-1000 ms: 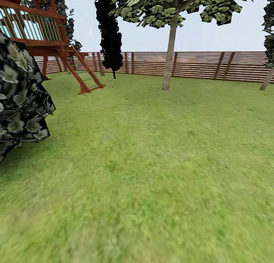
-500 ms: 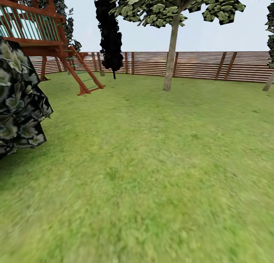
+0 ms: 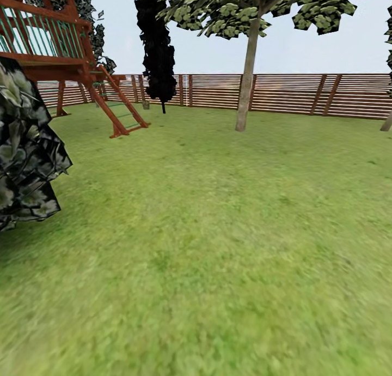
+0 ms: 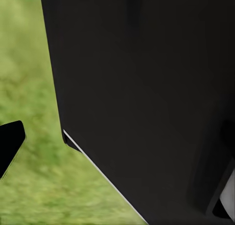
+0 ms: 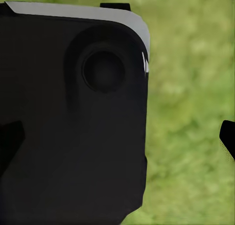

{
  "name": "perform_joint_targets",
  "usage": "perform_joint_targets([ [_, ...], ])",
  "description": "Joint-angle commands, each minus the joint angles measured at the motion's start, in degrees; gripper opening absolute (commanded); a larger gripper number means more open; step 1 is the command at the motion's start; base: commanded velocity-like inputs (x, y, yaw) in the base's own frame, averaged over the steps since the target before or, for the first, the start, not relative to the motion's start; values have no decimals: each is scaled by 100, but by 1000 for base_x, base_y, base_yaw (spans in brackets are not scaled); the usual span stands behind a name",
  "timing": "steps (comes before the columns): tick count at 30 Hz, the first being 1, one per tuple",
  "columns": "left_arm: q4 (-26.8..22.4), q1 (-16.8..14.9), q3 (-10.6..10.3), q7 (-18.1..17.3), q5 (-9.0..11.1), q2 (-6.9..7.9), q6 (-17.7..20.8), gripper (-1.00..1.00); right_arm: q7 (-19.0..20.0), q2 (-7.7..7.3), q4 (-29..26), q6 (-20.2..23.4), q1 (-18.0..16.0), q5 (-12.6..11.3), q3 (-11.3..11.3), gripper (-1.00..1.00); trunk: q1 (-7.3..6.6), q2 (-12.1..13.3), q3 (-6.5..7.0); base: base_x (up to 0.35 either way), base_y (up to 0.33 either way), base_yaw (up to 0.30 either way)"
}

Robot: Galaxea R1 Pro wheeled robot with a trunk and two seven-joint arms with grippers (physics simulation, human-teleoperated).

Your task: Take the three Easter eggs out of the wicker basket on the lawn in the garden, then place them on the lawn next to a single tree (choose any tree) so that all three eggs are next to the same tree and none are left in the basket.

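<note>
No eggs or basket in sight, just open lawn [image 3: 218, 229] ahead. Best to scan on steadily, noting the grey-trunked tree [image 3: 246, 76]. Whether either gripper is released or clenched, I cannot tell.

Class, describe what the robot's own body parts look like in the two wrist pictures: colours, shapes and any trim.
Left wrist view: a large matte black panel with a thin pale edge line and a black fingertip over blurry green lawn. Right wrist view: a rounded black housing with a grey-white top rim, a round recessed disc, and black fingertips.

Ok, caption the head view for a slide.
Open lawn ahead, pale-trunked tree before the slatted fence, wooden play structure at left.
</note>
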Motion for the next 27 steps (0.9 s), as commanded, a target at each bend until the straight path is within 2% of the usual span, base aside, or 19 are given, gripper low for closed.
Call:
perform_joint_targets([
  [1, -11, 3, -1, 0, -1, -1, -3, 100, -9, 0, 5, -19, -3, 0, 1, 100, 3, -2, -4, 335, 75, 0],
  [14, -11, 3, -1, -1, -5, -1, -3, 100, -9, 0, 5, -19, -3, 0, 8, 100, 3, -2, -4, 332, 75, 0],
  [21, -36, 4, -1, 0, 14, -1, -9, 100, -9, 0, 5, -19, -3, 0, 10, 100, 3, -2, -4, 78, 20, 0],
  [27, -25, 3, -1, 0, 17, 7, -3, 100, -9, 0, 5, -19, -3, 0, 10, 100, 3, -2, -4, 272, 10, 0],
])
